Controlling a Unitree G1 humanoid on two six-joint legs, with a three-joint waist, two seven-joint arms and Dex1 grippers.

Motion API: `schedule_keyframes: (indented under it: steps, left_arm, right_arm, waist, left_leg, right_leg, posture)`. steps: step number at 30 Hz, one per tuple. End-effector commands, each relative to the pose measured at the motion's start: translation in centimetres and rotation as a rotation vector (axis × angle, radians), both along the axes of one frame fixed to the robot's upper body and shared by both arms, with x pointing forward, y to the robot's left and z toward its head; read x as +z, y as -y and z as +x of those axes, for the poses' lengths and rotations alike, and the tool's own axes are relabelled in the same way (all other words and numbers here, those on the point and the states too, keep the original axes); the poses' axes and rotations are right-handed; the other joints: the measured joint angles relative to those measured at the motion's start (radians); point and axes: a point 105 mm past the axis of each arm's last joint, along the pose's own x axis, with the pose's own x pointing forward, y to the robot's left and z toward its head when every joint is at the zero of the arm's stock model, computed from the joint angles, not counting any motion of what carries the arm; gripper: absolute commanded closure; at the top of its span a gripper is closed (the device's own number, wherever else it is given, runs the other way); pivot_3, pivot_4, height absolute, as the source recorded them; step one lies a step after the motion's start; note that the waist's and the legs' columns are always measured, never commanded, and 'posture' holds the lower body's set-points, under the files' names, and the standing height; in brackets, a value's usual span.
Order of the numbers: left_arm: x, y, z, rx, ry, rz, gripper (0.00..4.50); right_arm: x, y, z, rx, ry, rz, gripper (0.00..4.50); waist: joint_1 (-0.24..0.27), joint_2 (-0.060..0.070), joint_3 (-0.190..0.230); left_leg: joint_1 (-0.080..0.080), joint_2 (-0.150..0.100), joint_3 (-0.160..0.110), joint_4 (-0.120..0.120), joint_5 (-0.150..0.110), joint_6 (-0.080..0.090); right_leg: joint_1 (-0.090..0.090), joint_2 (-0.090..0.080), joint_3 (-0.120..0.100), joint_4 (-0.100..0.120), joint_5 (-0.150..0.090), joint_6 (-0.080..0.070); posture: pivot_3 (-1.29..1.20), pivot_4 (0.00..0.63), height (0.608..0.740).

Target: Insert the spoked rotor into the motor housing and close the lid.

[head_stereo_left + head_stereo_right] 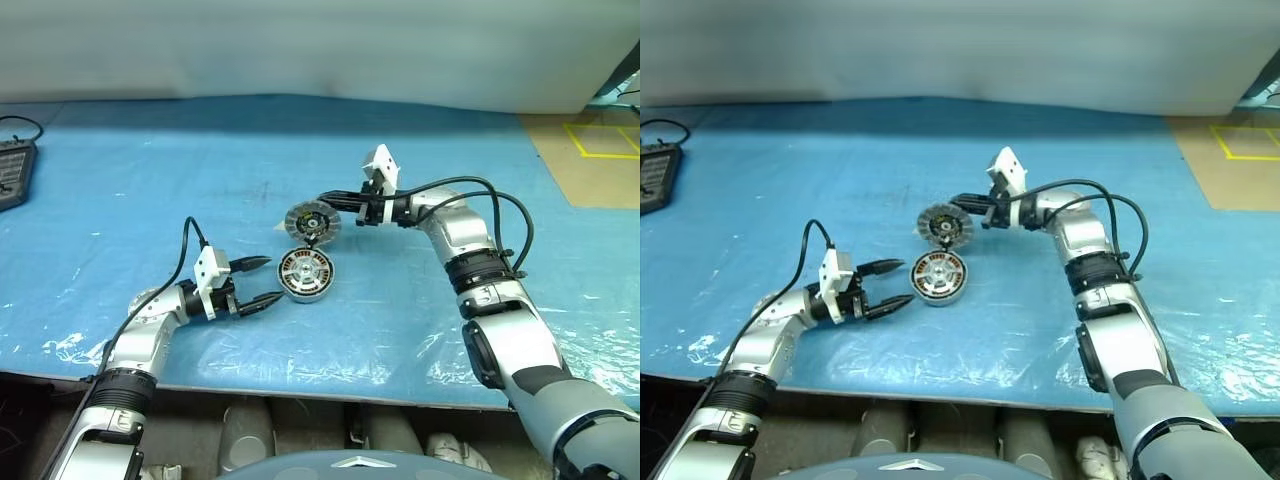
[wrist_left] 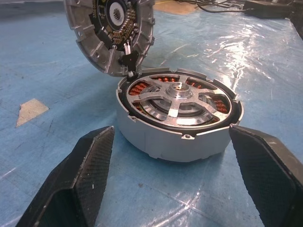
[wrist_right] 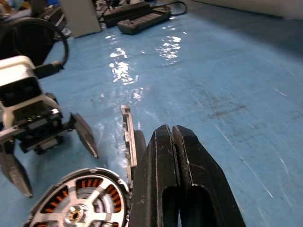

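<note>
The work surface is a table covered with a blue plastic sheet (image 1: 150, 180), glossy and wrinkled along its near edge, with a pale wall behind it and a patch of brown floor marked with yellow tape (image 1: 600, 140) at the far right.

The motor housing (image 1: 305, 275), a short round silver metal cylinder with copper-brown windings inside, sits flat on the sheet near the middle of the table. The spoked rotor (image 2: 177, 97), a dark-silver metal wheel with radial spokes and a central hub, lies seated inside the housing, its top about level with the rim.

The lid (image 1: 312, 222), a flat round grey disc with a finely ribbed rim and a dark centre hub, stands nearly on edge just beyond the housing, lifted off the sheet, its inner face turned toward the near side. Its lower edge hangs close above the housing's far rim; contact there cannot be confirmed.

The right gripper (image 1: 330, 201) reaches in from the right, fingers pressed together and holding nothing, against the back of the lid.

The left gripper (image 1: 262, 282) rests low just left of the housing, pointing toward it, fingers (image 2: 80, 175) spread wide and clear of the housing wall.

A black power strip (image 1: 12, 172) lies at the far left edge of the table.
</note>
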Motion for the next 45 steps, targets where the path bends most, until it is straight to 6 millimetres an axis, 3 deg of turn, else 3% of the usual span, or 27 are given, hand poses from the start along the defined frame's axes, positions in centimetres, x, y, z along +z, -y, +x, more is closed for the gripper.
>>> schedule_keyframes:
  steps: [1,9,14,26,45]
  left_arm:
    - [1.0,-0.9,0.2,0.023,0.045,0.006,0.43]
    - [1.1,-0.9,0.3,0.021,0.047,0.012,0.43]
    - [1.1,-1.0,0.3,0.018,0.048,0.015,0.43]
    - [1.1,-1.0,0.4,0.020,0.049,0.015,0.43]
    - [0.9,-0.7,0.1,0.013,0.040,0.010,0.43]
  right_arm:
    - [0.8,-0.9,-1.9,0.091,0.014,0.015,4.49]
    - [-1.5,-1.8,-5.9,0.216,-0.076,-0.021,4.49]
    - [-2.4,-2.3,-7.2,0.243,-0.110,-0.034,4.49]
    - [-5.7,-2.2,-7.8,0.245,-0.138,-0.145,4.49]
    - [-8.9,-1.3,-7.6,0.216,-0.174,-0.224,4.49]
  waist:
    - [0.000,0.000,0.000]
    - [0.001,0.000,0.000]
    - [0.001,0.000,0.000]
    - [0.001,0.000,0.000]
    - [0.001,0.000,0.000]
  left_leg:
    - [0.000,0.000,0.000,0.000,0.000,0.000]
    - [0.000,0.000,0.000,0.000,0.001,-0.003]
    - [0.001,0.000,0.000,0.000,0.000,-0.006]
    - [0.001,-0.001,0.000,0.000,0.000,-0.007]
    - [0.007,0.000,0.000,0.001,0.000,-0.007]
  right_leg:
    - [0.000,0.000,0.000,0.000,0.000,0.000]
    - [0.000,0.000,0.000,0.000,0.000,0.000]
    - [0.000,0.000,0.000,0.000,0.000,0.000]
    - [0.000,0.000,0.001,0.000,0.000,0.000]
    - [0.007,0.000,0.001,0.000,0.000,0.000]
  posture:
    - [0.00,0.150,0.740]
    - [0.00,0.150,0.740]
    - [0.00,0.150,0.740]
    - [0.00,0.150,0.740]
    - [0.00,0.150,0.740]
